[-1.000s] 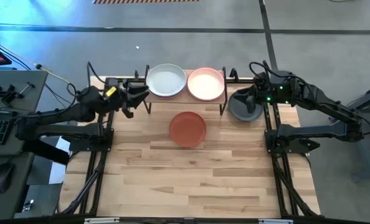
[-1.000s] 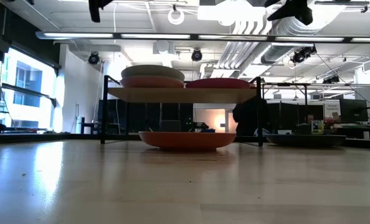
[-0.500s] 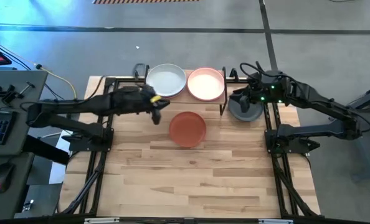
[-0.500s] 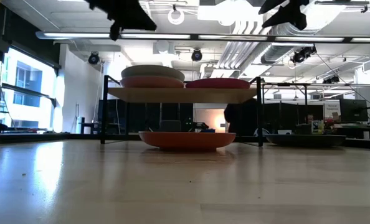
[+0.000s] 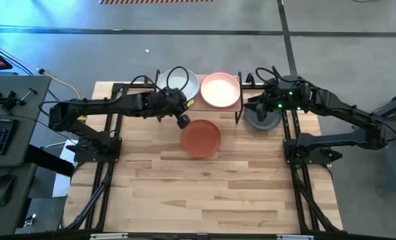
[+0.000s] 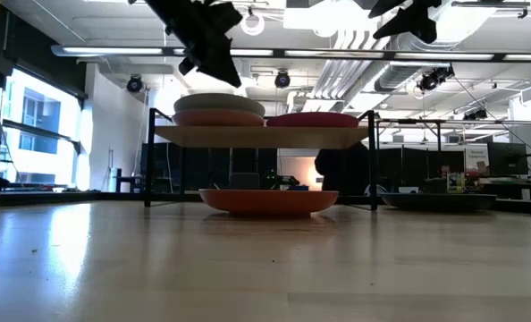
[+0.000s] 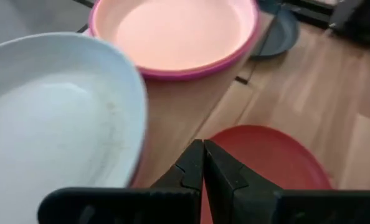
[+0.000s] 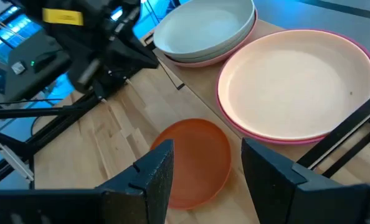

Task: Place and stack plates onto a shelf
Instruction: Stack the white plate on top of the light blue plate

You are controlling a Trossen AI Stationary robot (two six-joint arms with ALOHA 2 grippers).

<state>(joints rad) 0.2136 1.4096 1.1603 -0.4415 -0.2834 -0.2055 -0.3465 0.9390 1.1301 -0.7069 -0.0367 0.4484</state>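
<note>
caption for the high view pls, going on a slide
Left gripper, shut and empty, beside the terracotta plate; a stack of two plates and a single pink plate fill the shelf.

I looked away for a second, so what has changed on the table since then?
The left gripper swung from the shelf's left end toward the terracotta plate and shut, empty. The right gripper edged slightly left above the dark grey plate, staying open. No plate moved.
</note>
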